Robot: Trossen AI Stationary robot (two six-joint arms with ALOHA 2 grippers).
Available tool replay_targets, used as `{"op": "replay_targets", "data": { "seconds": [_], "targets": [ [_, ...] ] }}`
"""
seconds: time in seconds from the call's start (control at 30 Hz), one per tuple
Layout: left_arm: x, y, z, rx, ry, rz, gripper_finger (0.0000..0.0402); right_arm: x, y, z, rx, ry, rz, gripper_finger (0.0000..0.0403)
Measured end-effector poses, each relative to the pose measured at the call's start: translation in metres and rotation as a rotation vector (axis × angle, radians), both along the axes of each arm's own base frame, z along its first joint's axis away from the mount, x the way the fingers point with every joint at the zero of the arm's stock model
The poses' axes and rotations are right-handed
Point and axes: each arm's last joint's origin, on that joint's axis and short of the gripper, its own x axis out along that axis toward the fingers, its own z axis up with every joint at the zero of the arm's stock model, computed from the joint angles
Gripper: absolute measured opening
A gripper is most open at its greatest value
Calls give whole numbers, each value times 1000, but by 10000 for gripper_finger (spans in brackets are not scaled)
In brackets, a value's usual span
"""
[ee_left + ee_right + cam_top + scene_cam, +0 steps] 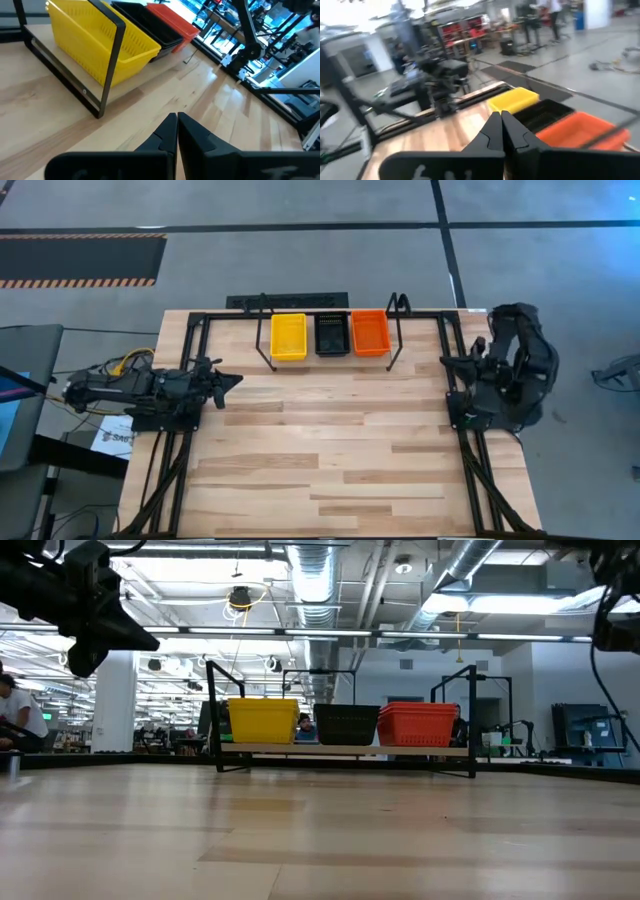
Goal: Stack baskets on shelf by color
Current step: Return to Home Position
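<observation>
The baskets stand in a row on the shelf [345, 750] at the table's far edge: yellow [288, 336] on the left, black [332, 334] in the middle, red-orange [370, 332] on the right. They rest with their bottoms on the light board, between the black wire hoops. My left gripper [236, 379] is shut at the table's left side, pointing right with nothing in it; it also shows in the left wrist view [177, 117]. My right gripper [501, 116] is shut and bare, held above the table's right edge [452, 362], facing the baskets.
The wooden tabletop [330, 460] stretches bare in front of the shelf. Black frame rails [180, 450] run along both sides of the table. In the room behind, a person [18, 715] shows at the far left in the low view.
</observation>
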Motion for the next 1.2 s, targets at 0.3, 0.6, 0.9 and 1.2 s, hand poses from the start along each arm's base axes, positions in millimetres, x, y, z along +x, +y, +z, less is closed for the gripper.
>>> {"op": "replay_targets", "data": {
  "seconds": [0.3, 0.6, 0.9, 1.2],
  "targets": [
    [3, 0, -2, 4, 24, 8, 0, 11, 14, -48, 58, -23, -148, 0],
    [3, 0, -2, -6, 19, 13, 0, 12, 11, -74, 40, -17, -193, 1],
    [3, 0, -2, -22, 13, 20, 0, 12, 9, -72, -69, 33, -214, 4],
    [3, 1, -1, -16, 10, 45, 0, 18, 3, -73, -164, 94, -398, 2]
  ]
}}
